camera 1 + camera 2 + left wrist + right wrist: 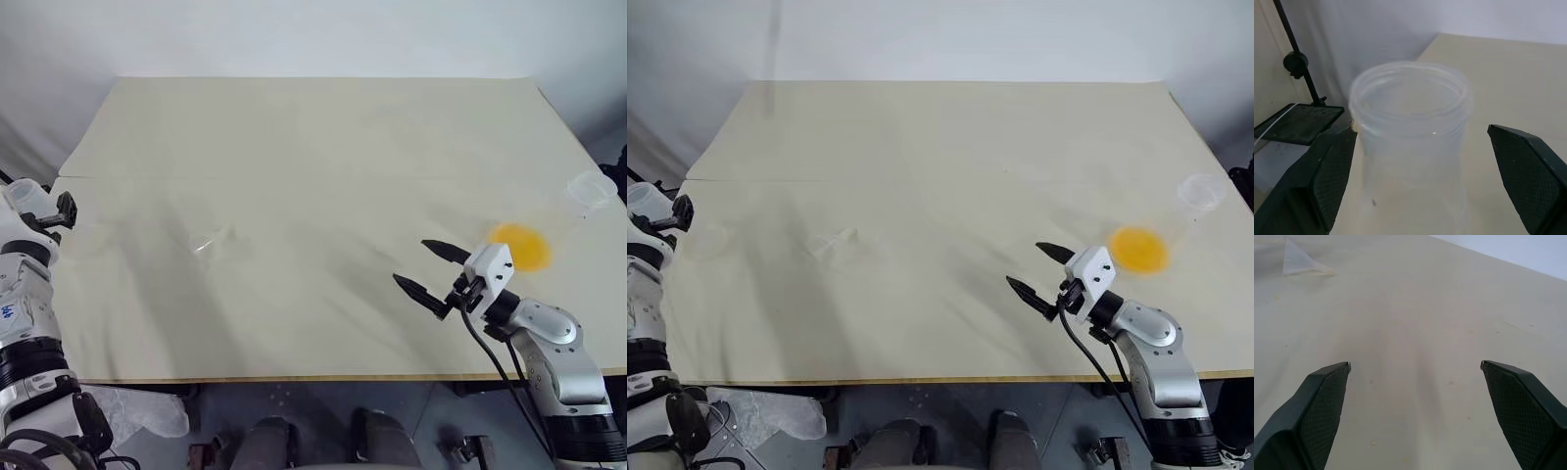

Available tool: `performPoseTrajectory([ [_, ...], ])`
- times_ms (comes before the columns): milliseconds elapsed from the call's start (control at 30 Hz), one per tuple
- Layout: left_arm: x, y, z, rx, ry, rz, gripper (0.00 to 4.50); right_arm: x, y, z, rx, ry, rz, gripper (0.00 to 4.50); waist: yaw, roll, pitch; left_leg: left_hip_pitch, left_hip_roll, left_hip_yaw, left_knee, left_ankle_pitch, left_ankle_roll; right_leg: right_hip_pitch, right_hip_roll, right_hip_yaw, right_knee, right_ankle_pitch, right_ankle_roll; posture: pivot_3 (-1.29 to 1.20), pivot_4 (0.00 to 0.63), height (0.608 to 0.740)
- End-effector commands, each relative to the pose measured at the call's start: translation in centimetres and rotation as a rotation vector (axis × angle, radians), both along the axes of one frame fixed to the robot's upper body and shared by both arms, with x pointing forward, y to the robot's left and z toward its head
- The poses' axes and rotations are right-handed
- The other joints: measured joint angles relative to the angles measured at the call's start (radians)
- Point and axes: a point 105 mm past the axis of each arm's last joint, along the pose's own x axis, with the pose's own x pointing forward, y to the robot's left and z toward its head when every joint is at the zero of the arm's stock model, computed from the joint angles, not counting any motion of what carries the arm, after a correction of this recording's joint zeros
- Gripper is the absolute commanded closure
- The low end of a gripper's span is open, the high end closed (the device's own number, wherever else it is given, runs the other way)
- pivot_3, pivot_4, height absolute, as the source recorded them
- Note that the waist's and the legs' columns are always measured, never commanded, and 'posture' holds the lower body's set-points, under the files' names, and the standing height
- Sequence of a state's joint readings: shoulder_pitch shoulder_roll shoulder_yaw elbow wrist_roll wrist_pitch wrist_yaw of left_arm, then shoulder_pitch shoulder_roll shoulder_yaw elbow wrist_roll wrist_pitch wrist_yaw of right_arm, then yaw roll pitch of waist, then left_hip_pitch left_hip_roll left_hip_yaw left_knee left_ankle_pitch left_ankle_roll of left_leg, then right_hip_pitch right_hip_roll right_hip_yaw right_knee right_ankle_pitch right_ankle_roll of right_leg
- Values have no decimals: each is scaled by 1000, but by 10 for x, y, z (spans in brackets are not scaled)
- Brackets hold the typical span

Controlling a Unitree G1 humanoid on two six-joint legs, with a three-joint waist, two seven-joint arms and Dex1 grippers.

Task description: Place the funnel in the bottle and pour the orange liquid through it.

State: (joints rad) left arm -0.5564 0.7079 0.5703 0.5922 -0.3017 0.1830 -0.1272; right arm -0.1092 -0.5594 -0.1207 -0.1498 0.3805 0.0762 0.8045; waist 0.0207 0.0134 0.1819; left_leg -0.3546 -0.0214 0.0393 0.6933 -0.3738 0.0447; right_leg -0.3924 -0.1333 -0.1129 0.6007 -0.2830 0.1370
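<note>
The bottle (1410, 147) stands between the left gripper's (1420, 161) spread fingers. The right gripper's (431, 267) fingers gape empty above the tabletop (313, 147), near the orange liquid (521, 246). The funnel (208, 241) lies mid-table.

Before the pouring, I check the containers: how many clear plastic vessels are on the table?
3: whitish plastic bottle at the left edge, small clear funnel lying mid-table, clear cup with orange liquid at right.

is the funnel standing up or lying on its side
Lying on its side. The funnel rests flat on the table, its cone outline sideways, apart from both grippers; the right wrist view shows it tipped over too.
</note>
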Motion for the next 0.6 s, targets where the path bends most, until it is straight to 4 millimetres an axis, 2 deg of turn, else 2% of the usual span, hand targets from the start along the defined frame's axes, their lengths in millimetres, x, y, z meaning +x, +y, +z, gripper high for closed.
performPoseTrajectory([
  [33, -1, 8, 19, 50, -32, 26, 186, -1, -2, 13, 5, -55, -8, 9, 0, 0, 0, 0, 0, 0, 0, 0, 0, 0, 0, 0, 0, 0, 0, 0, 150, 740],
  [100, 0, 9, 17, 44, -22, 30, 627, 0, -3, 14, 4, -58, -14, 0, 0, 0, 0, 0, 0, 0, 0, 0, 0, 0, 0, 0, 0, 0, 0, 0, 150, 740],
  [233, 2, 6, 21, 64, -48, 18, 1876, 0, -3, 14, 2, -61, -20, 0, 1, 0, 0, 0, 0, 0, 0, 0, 0, 0, 0, 0, 1, 0, 0, 0, 150, 740],
  [367, 2, 4, 25, 65, -65, 2, 1979, 2, -2, 15, 5, -66, -23, 0, 1, -1, 0, 0, 0, 0, 1, 0, 0, 0, 0, 0, 1, 0, 0, 0, 150, 740],
  [500, 5, -10, 44, 88, -130, -82, 1979, 4, -3, 16, 6, -71, -27, 0, 1, -2, 1, 0, 0, 0, 1, 0, 0, 0, 0, 0, 1, 0, 0, 0, 150, 740],
  [533, 8, -25, 54, 106, -172, -174, 1979, 4, -3, 17, 5, -74, -30, 0, 1, -2, 1, 0, 0, 0, 1, 0, 0, 0, 0, 0, 1, 0, 0, 0, 150, 740],
  [600, 15, -50, 62, 102, -182, -324, 1979, 5, -5, 19, 4, -78, -35, 0, 3, -3, 1, -1, 0, -1, 2, 0, 0, 0, -1, 0, 2, 0, 0, 0, 150, 740],
])
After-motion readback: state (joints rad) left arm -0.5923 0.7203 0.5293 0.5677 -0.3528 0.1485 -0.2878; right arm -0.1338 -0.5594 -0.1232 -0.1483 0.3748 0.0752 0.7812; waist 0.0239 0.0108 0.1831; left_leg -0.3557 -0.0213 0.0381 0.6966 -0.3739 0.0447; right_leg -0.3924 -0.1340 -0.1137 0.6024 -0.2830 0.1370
